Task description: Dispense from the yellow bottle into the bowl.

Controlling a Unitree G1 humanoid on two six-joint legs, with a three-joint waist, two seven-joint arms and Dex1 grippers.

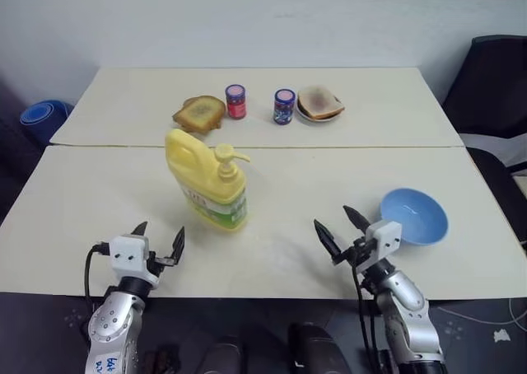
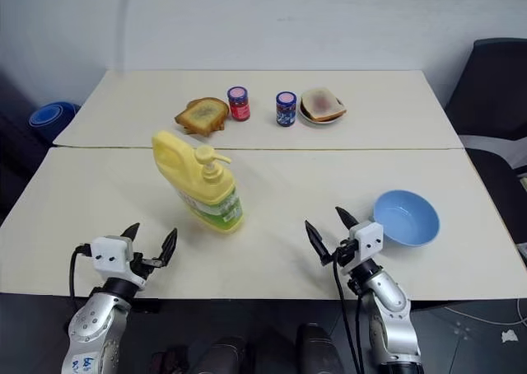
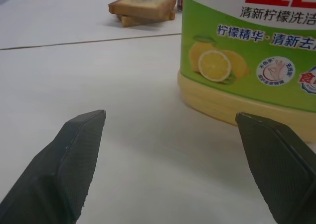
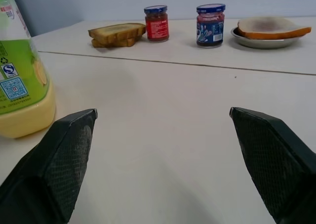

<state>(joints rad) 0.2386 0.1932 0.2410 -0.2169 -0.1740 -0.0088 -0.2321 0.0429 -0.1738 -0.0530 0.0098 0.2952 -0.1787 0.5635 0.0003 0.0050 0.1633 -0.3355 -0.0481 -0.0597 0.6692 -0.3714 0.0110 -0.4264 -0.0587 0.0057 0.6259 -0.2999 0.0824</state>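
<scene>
- While both arms reach in over the near edge of the bench [image 1: 272,176], the yellow bottle [image 1: 210,179] stands upright a little left of the middle, its pump top on, its green-and-white label low on the body, its handle on the side toward the far left.
- Left end effector [image 1: 158,240]: released, fingers spread wide, holding nothing. It sits just inside the near edge, short of the yellow bottle and to its left; in the left wrist view the bottle's label and base stand close ahead beyond one fingertip, not touched.
- Right end effector [image 1: 342,223]: also released, black fingers splayed, nothing between them. It lies near the near edge, right of centre, between the yellow bottle and the bowl [image 1: 414,215], apart from both.
- Light blue and round, the bowl rests toward the near right corner of the bench, just beside the right wrist.
- Along the far edge, left to right: a stack of toast [image 1: 199,113] lying on the bench, a red jar [image 1: 235,101], a blue jar [image 1: 284,106], then a small plate [image 1: 319,114] carrying another slice of toast.
- A seam runs across the bench between that far row and the yellow bottle.
</scene>
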